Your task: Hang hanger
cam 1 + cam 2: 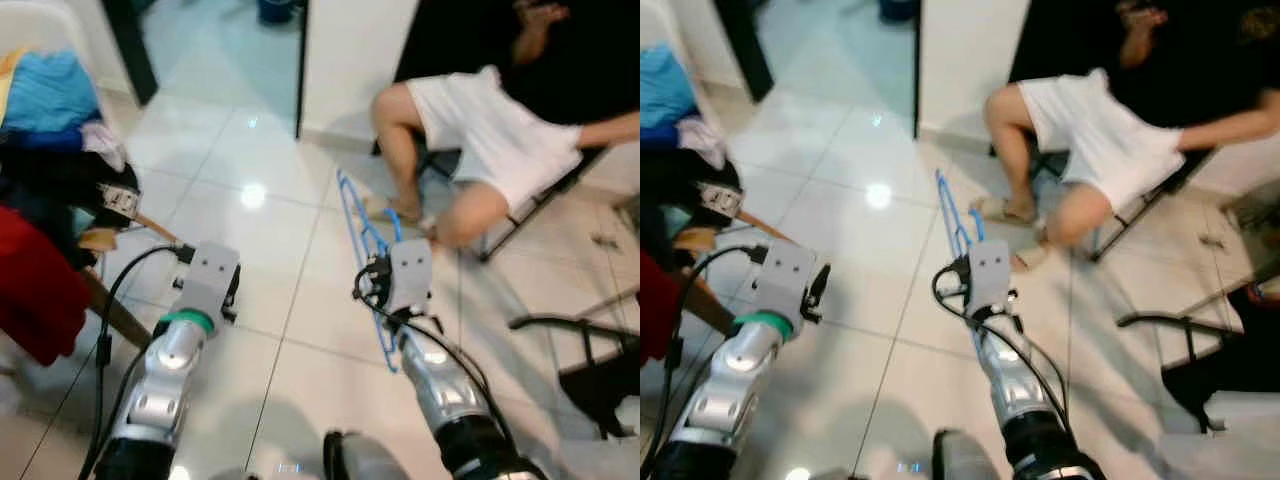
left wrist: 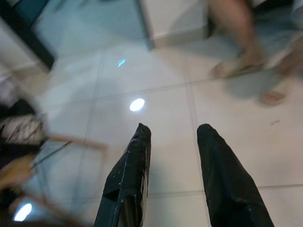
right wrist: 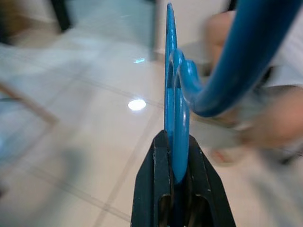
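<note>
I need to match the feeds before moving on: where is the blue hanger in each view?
Left eye view: blue hanger held by the right gripper, centre, over white floor tiles.
Right eye view: left of centre, beside the seated person's foot.
Left wrist view: not in it; the left gripper is open.
Right wrist view: clamped between the black fingers, rising upward.
Shared landmark: bright light reflection on the floor.

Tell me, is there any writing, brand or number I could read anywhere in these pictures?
None can be read.
A pale tag on the dark clothes at the robot's left bears dark marks, too blurred to read.
The blue hanger in the right gripper shows no lettering.
The left gripper, open over the floor, carries no label.
</note>
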`<state>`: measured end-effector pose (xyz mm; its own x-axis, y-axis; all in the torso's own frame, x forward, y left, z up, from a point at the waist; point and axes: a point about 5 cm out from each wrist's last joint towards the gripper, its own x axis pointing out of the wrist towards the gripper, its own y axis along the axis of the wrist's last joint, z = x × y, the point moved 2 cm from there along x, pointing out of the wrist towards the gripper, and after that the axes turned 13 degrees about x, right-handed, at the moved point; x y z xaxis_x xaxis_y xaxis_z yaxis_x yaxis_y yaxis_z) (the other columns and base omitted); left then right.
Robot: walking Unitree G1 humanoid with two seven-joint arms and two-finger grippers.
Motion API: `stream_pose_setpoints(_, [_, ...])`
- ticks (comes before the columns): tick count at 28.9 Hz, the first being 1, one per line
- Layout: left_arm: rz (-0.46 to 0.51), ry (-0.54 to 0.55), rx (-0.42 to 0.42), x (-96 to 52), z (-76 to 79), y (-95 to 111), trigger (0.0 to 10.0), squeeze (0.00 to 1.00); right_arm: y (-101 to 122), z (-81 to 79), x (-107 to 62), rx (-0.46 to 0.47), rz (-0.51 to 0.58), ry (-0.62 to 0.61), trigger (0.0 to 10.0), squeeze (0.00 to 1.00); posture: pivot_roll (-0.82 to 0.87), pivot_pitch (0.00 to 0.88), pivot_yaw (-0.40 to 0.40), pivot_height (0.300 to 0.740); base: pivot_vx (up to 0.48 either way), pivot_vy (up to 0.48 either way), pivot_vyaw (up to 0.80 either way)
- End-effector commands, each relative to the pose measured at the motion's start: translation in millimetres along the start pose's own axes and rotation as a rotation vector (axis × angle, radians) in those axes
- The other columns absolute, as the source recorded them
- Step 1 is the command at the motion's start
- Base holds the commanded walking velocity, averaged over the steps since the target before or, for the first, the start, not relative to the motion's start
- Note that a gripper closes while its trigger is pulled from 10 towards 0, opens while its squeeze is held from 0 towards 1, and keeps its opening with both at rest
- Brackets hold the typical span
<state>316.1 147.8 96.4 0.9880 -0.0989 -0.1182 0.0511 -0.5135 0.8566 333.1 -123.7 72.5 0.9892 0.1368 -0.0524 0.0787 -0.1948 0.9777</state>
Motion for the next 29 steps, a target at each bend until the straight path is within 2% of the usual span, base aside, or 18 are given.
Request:
stream_pose_setpoints(1, [-0.041, -0.009, -0.002, -4.3, -0.3, -12.4, 10.0, 0.0, -4.5, -6.4, -0.9, 0.01, -0.01, 0.012, 10.0, 0.0, 0.04, 0.071, 0.027, 0.733, 0.0, 0.0, -0.79])
stream_pose_setpoints(29, [-0.005, 0.002, 0.001, 2.7, -3.7, -3.0, 10.0, 0.0, 2.9, -9.7, 8.0, 0.013, 0.009, 0.017, 10.0, 0.0, 0.08, 0.092, 0.028, 0.733, 0.0, 0.0, -0.79])
